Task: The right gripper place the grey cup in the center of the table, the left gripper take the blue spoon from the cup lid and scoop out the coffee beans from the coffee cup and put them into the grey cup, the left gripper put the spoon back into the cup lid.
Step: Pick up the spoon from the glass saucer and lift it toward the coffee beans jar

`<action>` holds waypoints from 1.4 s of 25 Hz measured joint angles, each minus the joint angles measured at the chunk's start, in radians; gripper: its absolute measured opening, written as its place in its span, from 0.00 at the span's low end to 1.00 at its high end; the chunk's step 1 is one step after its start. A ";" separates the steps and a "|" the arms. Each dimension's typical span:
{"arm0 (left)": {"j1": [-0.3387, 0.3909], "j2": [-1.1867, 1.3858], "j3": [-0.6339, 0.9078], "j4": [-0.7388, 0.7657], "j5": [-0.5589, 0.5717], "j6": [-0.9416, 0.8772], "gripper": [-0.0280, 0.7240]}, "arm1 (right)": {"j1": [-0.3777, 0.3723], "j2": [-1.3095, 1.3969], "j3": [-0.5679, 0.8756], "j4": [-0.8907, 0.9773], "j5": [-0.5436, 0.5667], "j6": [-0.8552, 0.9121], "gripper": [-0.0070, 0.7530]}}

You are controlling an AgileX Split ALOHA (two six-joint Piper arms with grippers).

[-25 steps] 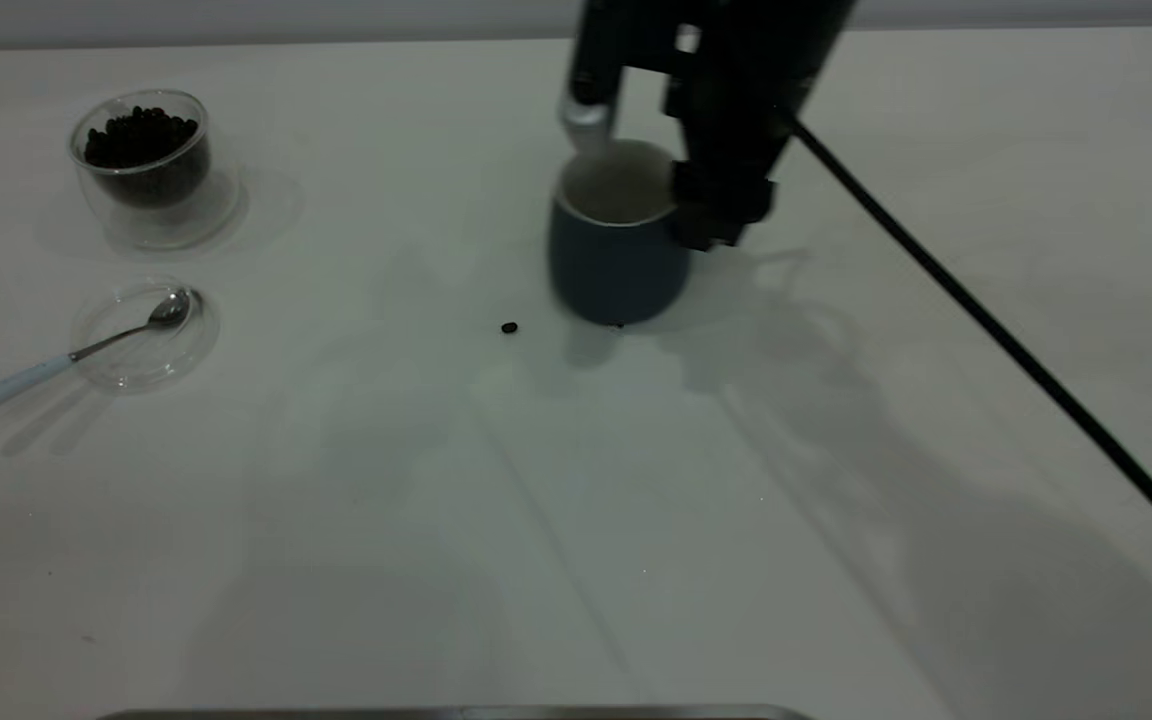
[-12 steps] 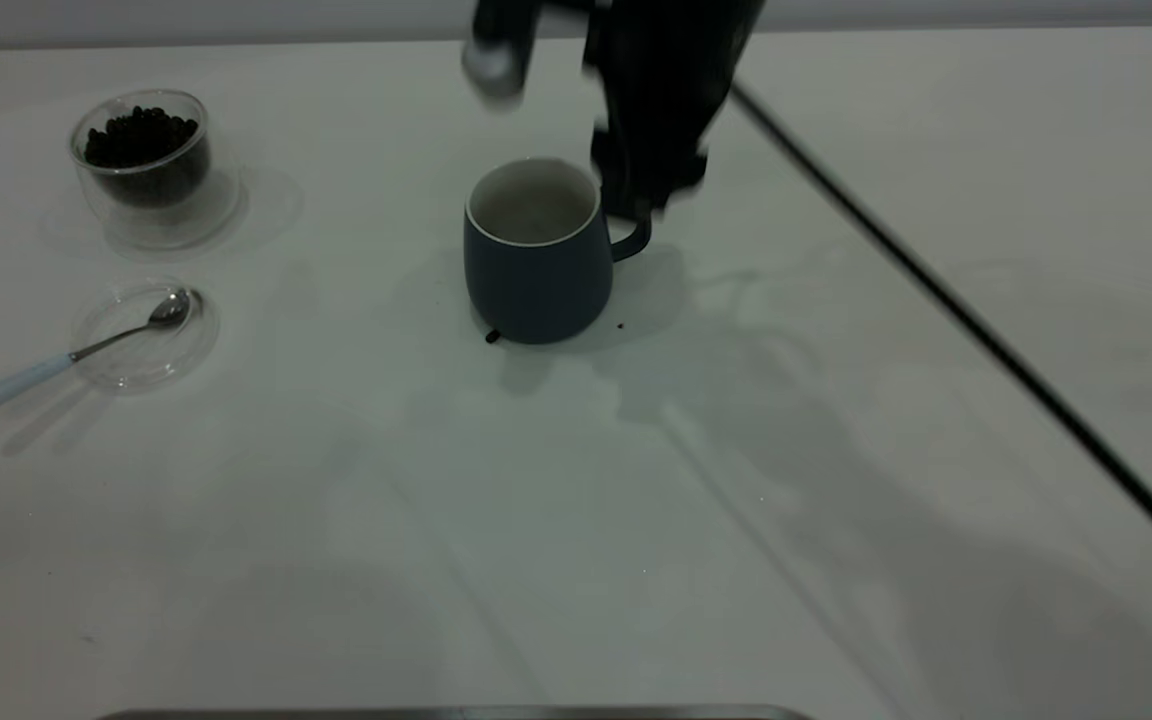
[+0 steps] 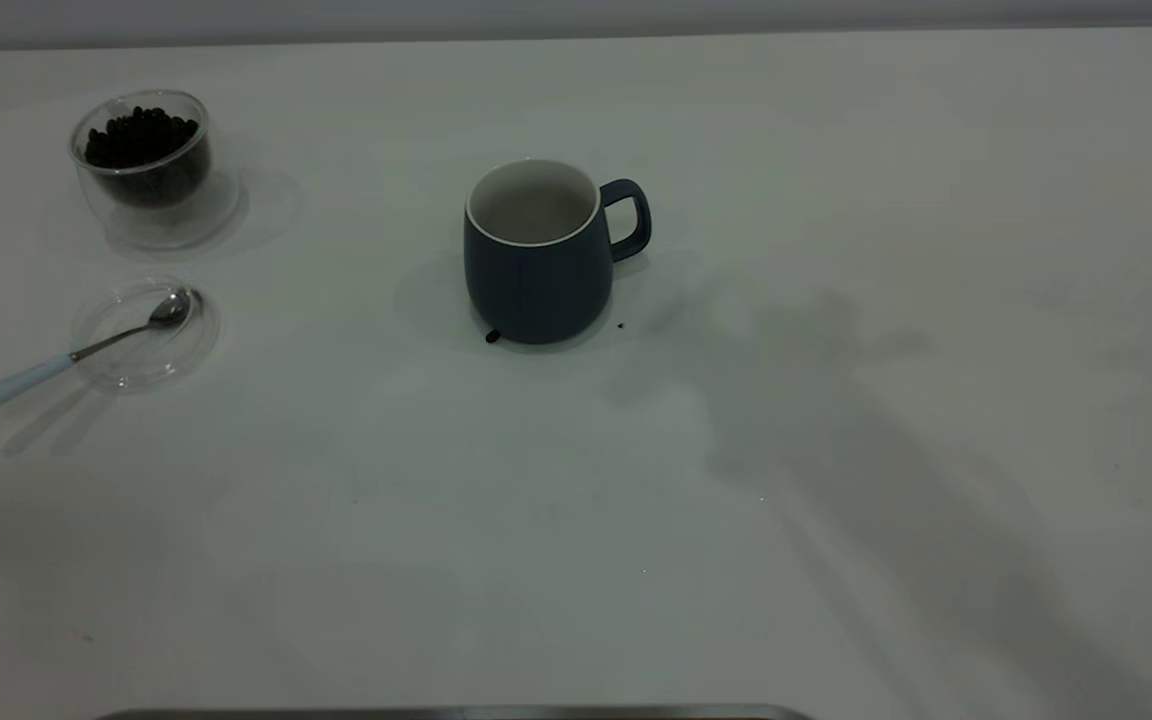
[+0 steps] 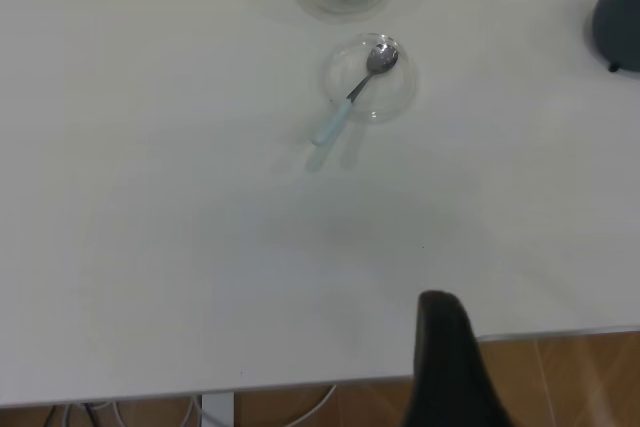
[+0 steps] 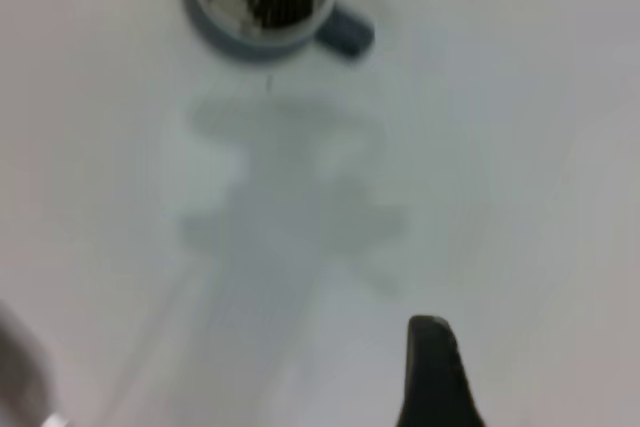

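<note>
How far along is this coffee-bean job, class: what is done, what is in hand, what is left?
Done: the grey cup stands upright at the middle of the table, free of the right hand. In hand: nothing; the left hand hangs near the table's edge, away from the blue spoon. Left: the spoon lies on the cup lid and coffee beans fill the coffee cup, so any further scooping remains.
</note>
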 joint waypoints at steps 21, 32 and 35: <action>0.000 0.000 0.000 0.000 0.000 0.000 0.75 | -0.001 -0.690 0.641 0.102 0.138 0.197 0.62; 0.000 0.000 0.000 0.000 0.000 0.000 0.75 | -0.311 -1.264 0.934 0.136 0.095 0.237 0.62; 0.000 0.000 0.000 0.000 0.000 0.000 0.75 | -0.415 -1.403 0.963 0.134 0.095 0.237 0.62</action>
